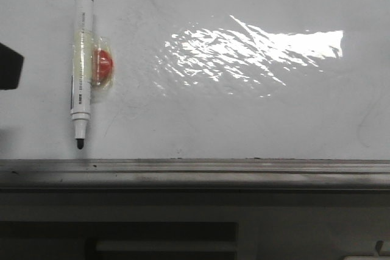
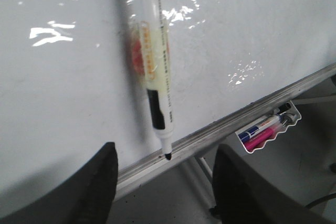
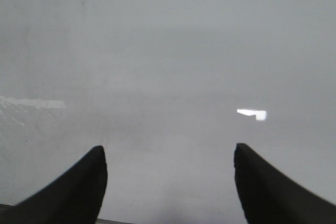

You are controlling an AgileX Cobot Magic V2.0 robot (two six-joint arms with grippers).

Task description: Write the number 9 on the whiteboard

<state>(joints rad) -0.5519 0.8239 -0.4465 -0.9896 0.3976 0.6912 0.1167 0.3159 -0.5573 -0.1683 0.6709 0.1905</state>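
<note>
Waiting to start: whiteboard [image 1: 244, 114] carries no number 9, only faint grey smudges and glare.

Marker [image 1: 81, 68] lies flat on the board at its left side, uncapped, long axis running away from the robot, black tip toward the grey rail [image 1: 195, 168], stopping just short of it. Red blob taped at mid-barrel. Left gripper [image 2: 164, 179] spread wide, holding nothing, marker tip between its fingers in the wrist view. Right gripper [image 3: 168, 179] also wide, over bare board. Left to do, I'd say: pick up the marker, then all the writing.
</note>
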